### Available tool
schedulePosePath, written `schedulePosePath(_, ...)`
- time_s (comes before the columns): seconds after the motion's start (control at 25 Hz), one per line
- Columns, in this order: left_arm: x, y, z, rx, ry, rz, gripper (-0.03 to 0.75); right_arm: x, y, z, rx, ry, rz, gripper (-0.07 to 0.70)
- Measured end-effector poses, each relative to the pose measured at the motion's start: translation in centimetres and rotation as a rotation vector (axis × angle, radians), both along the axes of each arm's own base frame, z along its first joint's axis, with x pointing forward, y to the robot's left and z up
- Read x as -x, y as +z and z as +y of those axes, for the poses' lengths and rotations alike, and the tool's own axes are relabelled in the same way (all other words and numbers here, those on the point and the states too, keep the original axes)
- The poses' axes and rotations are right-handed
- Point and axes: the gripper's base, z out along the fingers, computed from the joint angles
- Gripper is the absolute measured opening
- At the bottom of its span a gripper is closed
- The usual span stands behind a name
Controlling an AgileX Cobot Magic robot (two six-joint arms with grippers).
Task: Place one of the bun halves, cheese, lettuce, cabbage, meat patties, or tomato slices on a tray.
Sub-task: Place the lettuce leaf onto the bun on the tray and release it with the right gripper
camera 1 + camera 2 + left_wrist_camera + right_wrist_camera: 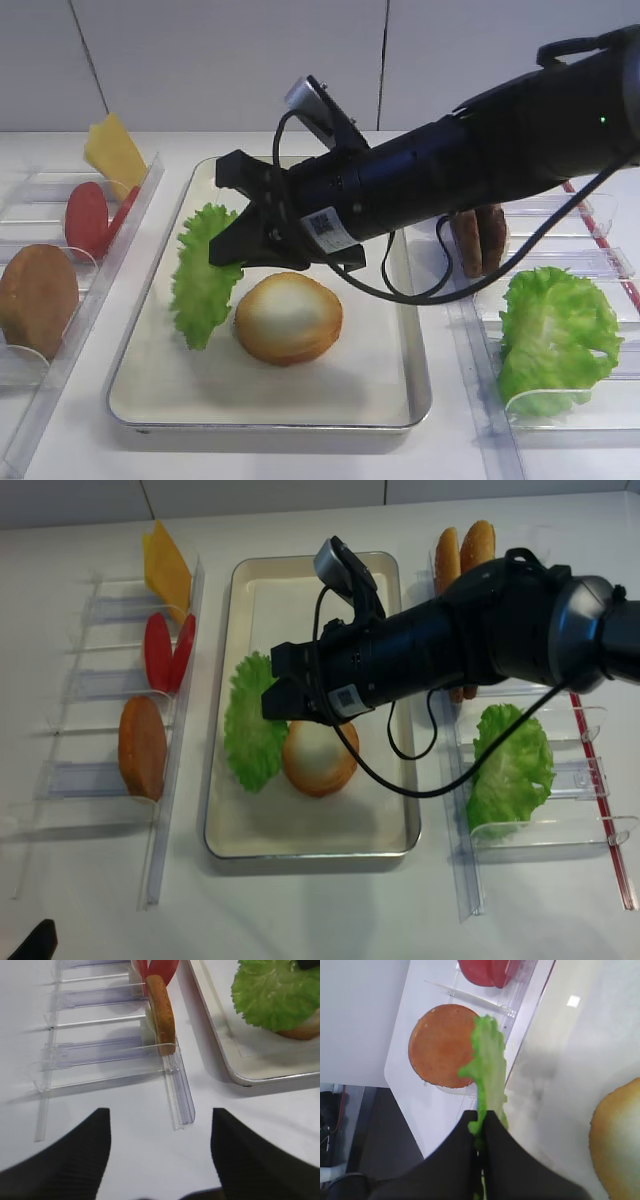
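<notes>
While its black jaws are pressed together on the edge of the round frilly bright-green lettuce leaf [204, 275], the right gripper [232, 232] reaches across the middle and hangs over the left half of the large rectangular metal tray [395, 395] with rounded corners and a cream inside. In the right wrist view the leaf [487, 1072] runs straight out from between the closed fingertips. From the high views it stands on edge, its lower tip down at the tray floor; whether it touches there is hard to tell. Just beside it, to the right, a round golden-brown bun half [289, 317] lies flat on the tray with its pale toasted face up.

Left of the tray, a clear plastic holder [160, 810] keeps a second golden-brown bun half [142, 747] upright, with the flat red tomato slices [165, 650] behind it and the yellow-orange square cheese slice [166, 567] at the far end. Right of the tray, another clear holder carries a bigger leafy green bunch with a pale centre [510, 767], and the dark brown meat patties [480, 239] stand partly hidden behind the arm.

The left gripper [160, 1152] sits low near the table edge, its two dark fingers spread wide with nothing between them
</notes>
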Motion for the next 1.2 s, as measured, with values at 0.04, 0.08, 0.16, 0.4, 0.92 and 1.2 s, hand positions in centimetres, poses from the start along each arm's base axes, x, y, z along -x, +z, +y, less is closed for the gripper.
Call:
schedulePosePath(0.04,0.0,0.0,0.0,0.000,0.000,0.000,0.412,-0.1,-0.4,0.0,0.018,0.000,0.001,0.034)
schedulePosePath(0.08,0.0,0.0,0.0,0.000,0.000,0.000,0.412,-0.2,-0.8,0.0,0.039,0.000,0.009,0.034)
schedulePosePath(0.16,0.0,0.0,0.0,0.000,0.000,0.000,0.412,-0.3,-1.8,-0.2,0.095,0.005,0.015,0.034)
schedulePosePath(0.4,0.0,0.0,0.0,0.000,0.000,0.000,0.412,-0.7,-2.6,-0.6,0.171,-0.039,0.003,0.034)
schedulePosePath(0.92,0.0,0.0,0.0,0.000,0.000,0.000,0.412,-1.0,-2.9,-1.3,0.266,-0.092,0.008,0.034)
schedulePosePath(1.2,0.0,0.0,0.0,0.000,0.000,0.000,0.412,-1.0,-2.1,-2.4,0.316,-0.094,-0.003,0.034)
